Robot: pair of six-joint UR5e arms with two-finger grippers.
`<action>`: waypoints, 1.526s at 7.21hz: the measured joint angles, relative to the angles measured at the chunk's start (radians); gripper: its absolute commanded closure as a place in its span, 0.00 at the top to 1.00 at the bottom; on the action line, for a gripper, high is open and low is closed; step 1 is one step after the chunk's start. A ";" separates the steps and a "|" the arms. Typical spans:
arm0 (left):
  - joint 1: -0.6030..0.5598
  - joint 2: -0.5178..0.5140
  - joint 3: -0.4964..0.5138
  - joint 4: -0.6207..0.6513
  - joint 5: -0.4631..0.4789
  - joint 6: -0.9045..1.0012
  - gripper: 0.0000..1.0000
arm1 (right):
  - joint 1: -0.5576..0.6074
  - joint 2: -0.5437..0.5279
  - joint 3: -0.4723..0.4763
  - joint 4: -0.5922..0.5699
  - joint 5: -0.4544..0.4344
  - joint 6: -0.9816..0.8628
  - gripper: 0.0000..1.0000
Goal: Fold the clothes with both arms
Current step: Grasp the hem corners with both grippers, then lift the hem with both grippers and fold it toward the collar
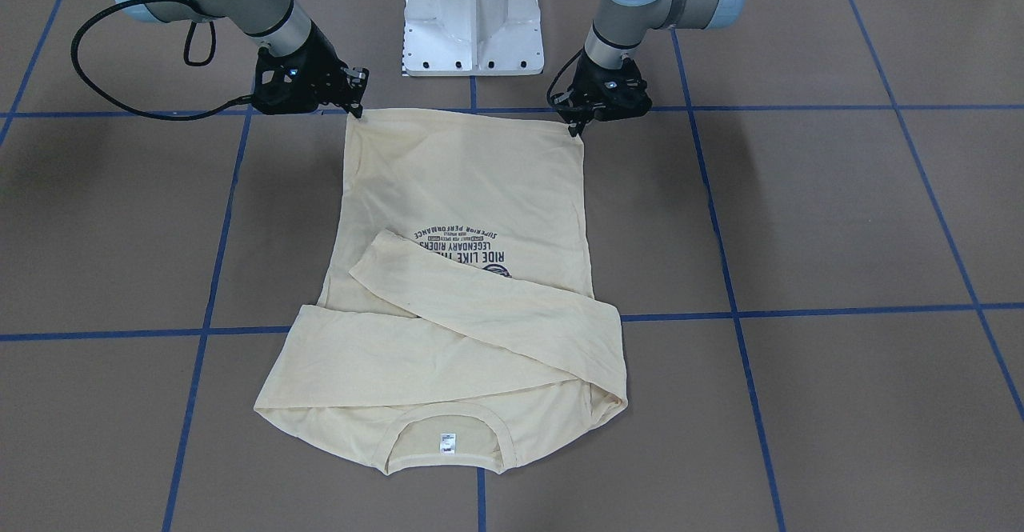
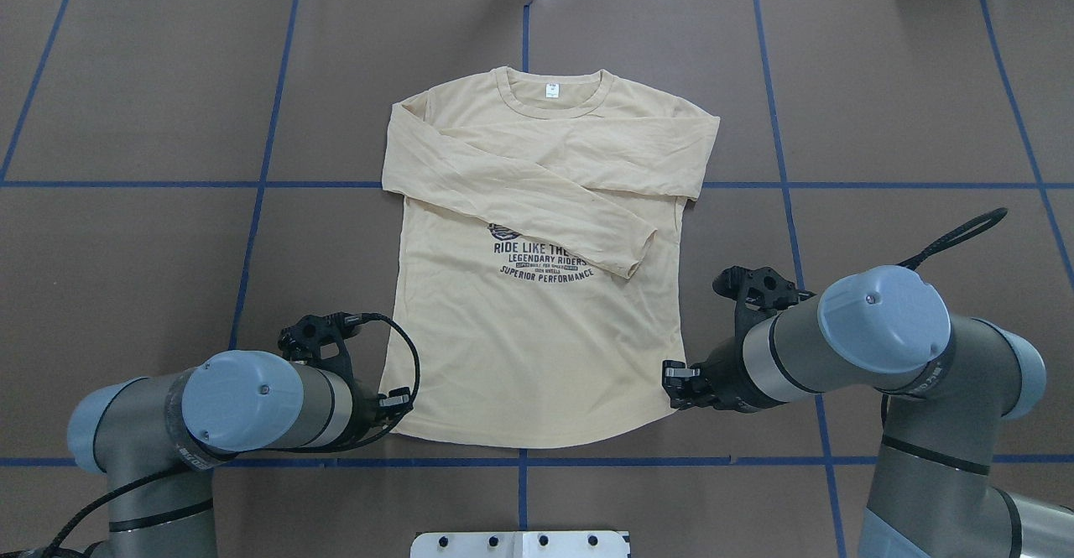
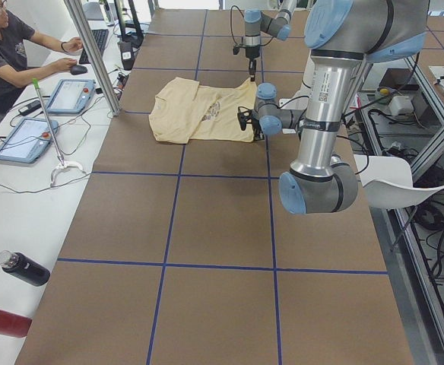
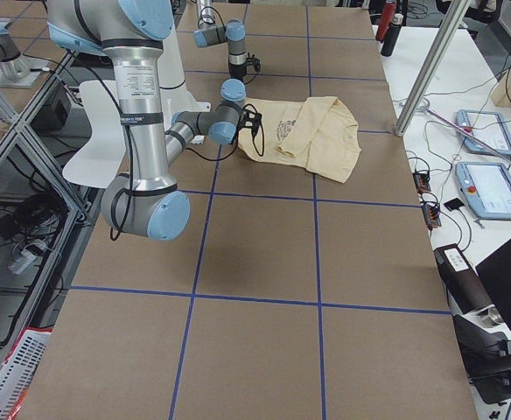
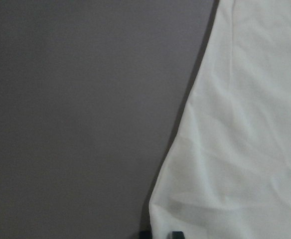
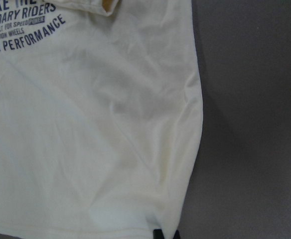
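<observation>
Sleeves (image 1: 496, 300) lie folded across shirt (image 1: 464, 180) (print up); left gripper (image 1: 578, 126), right gripper (image 1: 356, 108) clamp hem corners; body folds remain.

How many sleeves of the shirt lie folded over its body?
2. The upper sleeve crosses diagonally over the print on the shirt; the lower sleeve lies across the chest beneath it, cuff hidden.

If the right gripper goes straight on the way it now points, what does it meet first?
Probably the hem corner of the pale cream-yellow long-sleeved shirt, just before the black right gripper; contact unclear.
</observation>
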 measured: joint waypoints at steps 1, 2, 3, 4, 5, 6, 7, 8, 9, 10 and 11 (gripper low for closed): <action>-0.001 -0.004 -0.007 0.014 -0.001 0.000 0.00 | 0.000 0.000 -0.001 0.000 0.000 0.000 0.00; -0.004 -0.006 -0.018 0.022 -0.002 0.001 0.00 | 0.000 0.000 0.000 0.000 0.002 -0.001 0.00; -0.010 -0.003 -0.044 0.028 -0.004 0.002 0.00 | 0.004 -0.002 0.001 0.000 0.009 -0.001 0.00; -0.016 0.004 -0.083 0.049 -0.006 0.005 0.00 | 0.010 -0.004 0.008 0.000 0.025 -0.001 0.00; -0.018 0.009 -0.130 0.093 -0.008 0.014 0.00 | 0.018 -0.010 0.024 0.000 0.052 -0.002 0.00; -0.018 0.011 -0.174 0.142 -0.010 0.030 0.00 | 0.021 -0.024 0.043 0.001 0.075 -0.002 0.00; -0.013 0.012 -0.210 0.186 -0.011 0.047 0.00 | 0.021 -0.044 0.060 0.001 0.097 -0.002 0.00; -0.002 0.011 -0.235 0.226 -0.012 0.055 0.00 | 0.020 -0.071 0.072 0.001 0.151 -0.001 0.00; 0.012 0.010 -0.258 0.267 -0.029 0.058 0.00 | 0.020 -0.094 0.078 0.001 0.227 -0.001 0.00; 0.030 0.008 -0.282 0.309 -0.073 0.058 0.00 | 0.016 -0.113 0.080 0.001 0.303 0.000 0.00; 0.052 0.007 -0.301 0.339 -0.113 0.056 0.00 | 0.008 -0.126 0.083 0.000 0.357 0.006 0.00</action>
